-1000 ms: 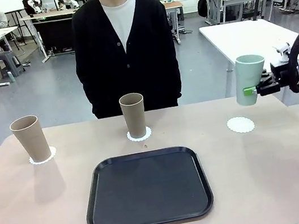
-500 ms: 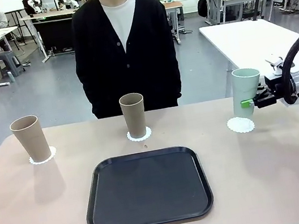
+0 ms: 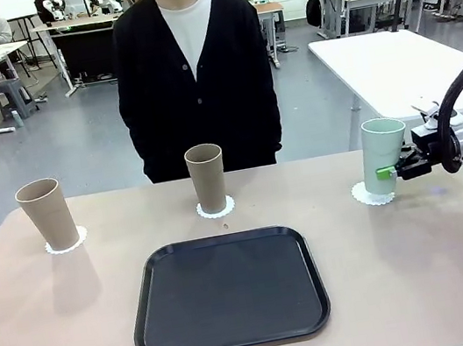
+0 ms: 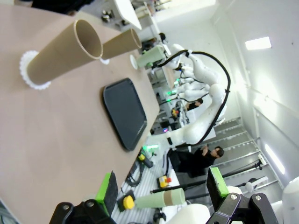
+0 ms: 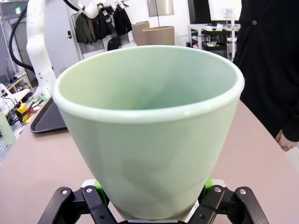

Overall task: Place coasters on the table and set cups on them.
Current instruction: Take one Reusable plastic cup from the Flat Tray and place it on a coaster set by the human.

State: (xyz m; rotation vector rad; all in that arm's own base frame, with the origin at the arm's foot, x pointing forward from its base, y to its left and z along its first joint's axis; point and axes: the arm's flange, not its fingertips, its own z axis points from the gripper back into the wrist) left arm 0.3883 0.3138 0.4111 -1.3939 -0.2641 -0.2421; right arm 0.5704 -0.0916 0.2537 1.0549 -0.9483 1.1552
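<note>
Right tool (image 3: 391, 170) clamps mint cup (image 3: 384, 156) low on wall, upright, base at last coaster (image 3: 371, 194) right of black tray (image 3: 227, 292); we judge release next. Left tool (image 4: 161, 189) wide, empty. Tan cups already seated on worktop (image 3: 61, 326).

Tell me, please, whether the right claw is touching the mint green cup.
Touching. In the right wrist view both green pads press the mint green cup's sides; the front view shows the right claw clamped on it.
</note>
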